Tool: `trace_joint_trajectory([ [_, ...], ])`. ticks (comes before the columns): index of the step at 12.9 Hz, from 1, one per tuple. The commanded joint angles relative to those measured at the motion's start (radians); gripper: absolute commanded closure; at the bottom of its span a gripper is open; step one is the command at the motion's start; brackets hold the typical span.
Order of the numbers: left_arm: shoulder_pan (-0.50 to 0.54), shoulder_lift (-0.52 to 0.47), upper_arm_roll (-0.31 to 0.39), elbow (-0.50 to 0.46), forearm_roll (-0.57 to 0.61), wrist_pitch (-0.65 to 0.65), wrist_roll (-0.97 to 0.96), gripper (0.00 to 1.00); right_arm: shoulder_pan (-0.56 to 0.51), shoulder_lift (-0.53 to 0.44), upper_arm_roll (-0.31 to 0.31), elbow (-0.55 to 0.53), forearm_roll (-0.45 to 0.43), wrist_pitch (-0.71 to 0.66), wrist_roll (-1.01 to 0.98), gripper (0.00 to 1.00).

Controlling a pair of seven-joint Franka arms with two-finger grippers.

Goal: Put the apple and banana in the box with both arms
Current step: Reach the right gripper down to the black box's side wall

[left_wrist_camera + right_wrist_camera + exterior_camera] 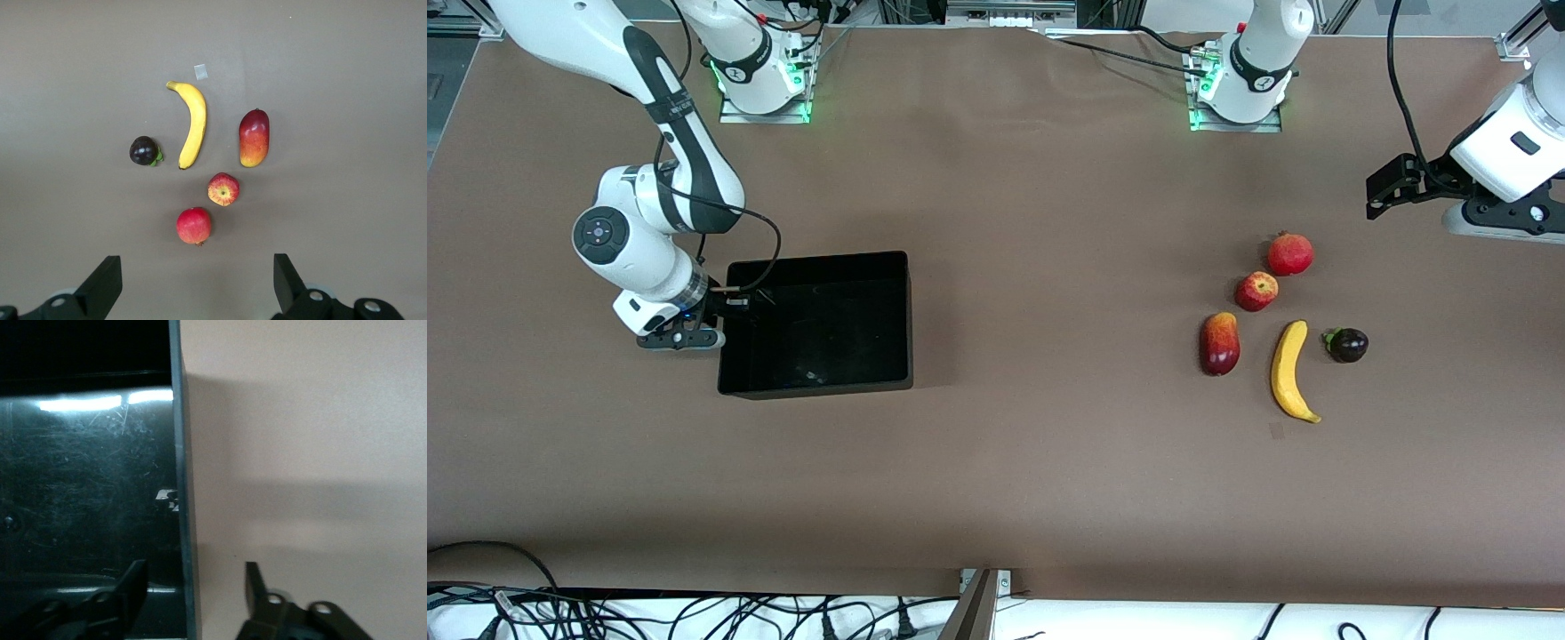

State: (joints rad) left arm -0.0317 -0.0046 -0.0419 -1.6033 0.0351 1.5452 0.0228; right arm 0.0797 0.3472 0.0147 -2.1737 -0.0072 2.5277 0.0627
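The apple (1256,291) (223,189) lies on the table between a pomegranate and the banana (1290,370) (191,124), toward the left arm's end. My left gripper (1387,187) (197,267) hangs open and empty over the bare table beside the fruit. The black box (911,320) (180,453) stands toward the right arm's end. My right gripper (725,302) (196,568) is down at the box's end wall. It straddles the rim, one finger inside and one outside, with a gap on each side.
A pomegranate (1290,253), a red-and-yellow mango (1220,343) and a dark purple fruit (1347,344) lie close around the apple and banana. A small tape mark (1276,430) is on the table near the banana's tip. Cables run along the table's front edge.
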Motion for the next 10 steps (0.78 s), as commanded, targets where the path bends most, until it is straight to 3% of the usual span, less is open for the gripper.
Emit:
trace_joint_trajectory([
  [1, -0.002, 0.015, -0.003, 0.036, 0.022, -0.027, 0.005, 0.00, -0.004, -0.020, 0.008, -0.014, 0.015, 0.005, -0.007, 1.00],
  [4, -0.002, 0.015, -0.003, 0.036, 0.022, -0.028, 0.003, 0.00, -0.003, -0.039, 0.071, 0.031, 0.016, -0.064, -0.003, 1.00],
  [6, -0.002, 0.015, -0.003, 0.036, 0.022, -0.027, 0.003, 0.00, 0.002, -0.037, 0.140, 0.128, 0.018, -0.153, 0.073, 1.00],
  [8, -0.002, 0.015, -0.003, 0.036, 0.022, -0.028, 0.003, 0.00, 0.111, -0.025, 0.159, 0.253, 0.030, -0.260, 0.210, 1.00],
  [10, -0.004, 0.015, -0.003, 0.036, 0.022, -0.028, 0.003, 0.00, 0.239, 0.057, 0.160, 0.426, 0.035, -0.352, 0.380, 1.00],
])
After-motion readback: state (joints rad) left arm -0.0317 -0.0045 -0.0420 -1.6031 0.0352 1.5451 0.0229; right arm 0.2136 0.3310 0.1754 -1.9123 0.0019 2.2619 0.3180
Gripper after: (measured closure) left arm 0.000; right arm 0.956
